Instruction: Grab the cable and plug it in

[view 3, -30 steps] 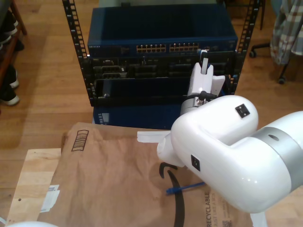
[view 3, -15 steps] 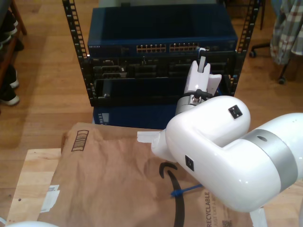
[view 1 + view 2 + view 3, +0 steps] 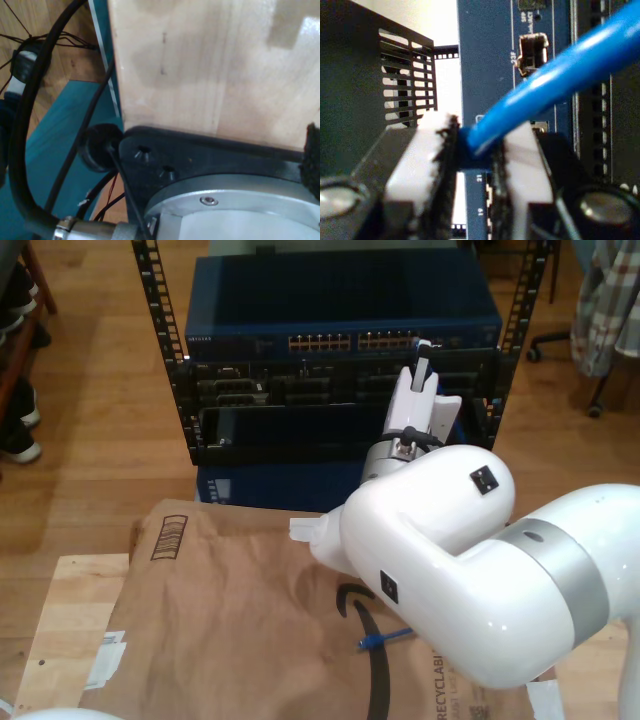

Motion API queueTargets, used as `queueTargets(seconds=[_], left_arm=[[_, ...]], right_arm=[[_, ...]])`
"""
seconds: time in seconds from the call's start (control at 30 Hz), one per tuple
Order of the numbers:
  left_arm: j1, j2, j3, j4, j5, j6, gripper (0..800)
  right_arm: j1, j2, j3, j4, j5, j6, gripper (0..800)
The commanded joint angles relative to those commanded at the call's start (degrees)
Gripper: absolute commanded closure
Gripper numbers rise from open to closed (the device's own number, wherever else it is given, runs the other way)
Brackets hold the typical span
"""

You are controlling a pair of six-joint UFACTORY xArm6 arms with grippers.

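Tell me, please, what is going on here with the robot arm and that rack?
My second gripper is shut on the blue cable near one end and holds it up at the front of the blue network switch in the rack. The cable's other end lies on the brown paper.

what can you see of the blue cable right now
The cable is thin, bright blue and smooth, like plastic sheathing. My second gripper is shut on it near one end, the white padded fingers pressing it from both sides, right in front of the blue switch. Its plug is hidden between the fingers. In the exterior view the other end lies on the brown paper bag, poking out from under the arm.
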State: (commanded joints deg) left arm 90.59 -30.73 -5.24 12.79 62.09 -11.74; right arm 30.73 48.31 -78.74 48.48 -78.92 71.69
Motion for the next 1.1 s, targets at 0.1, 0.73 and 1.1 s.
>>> queueTargets(seconds=[0.1, 0.73, 1.1], left_arm=[[0.0, 0.0, 0.0, 0.0, 0.0, 0.0, 1], [0.0, 0.0, 0.0, 0.0, 0.0, 0.0, 1], [0.0, 0.0, 0.0, 0.0, 0.0, 0.0, 1]], right_arm=[[0.3, 0.0, -0.2, 1.1, 0.0, -0.4, 800], [0.4, 1.5, -2.7, 2.5, 0.0, -2.2, 800], [0.4, 1.5, -3.3, 2.5, 0.0, -2.3, 800]])
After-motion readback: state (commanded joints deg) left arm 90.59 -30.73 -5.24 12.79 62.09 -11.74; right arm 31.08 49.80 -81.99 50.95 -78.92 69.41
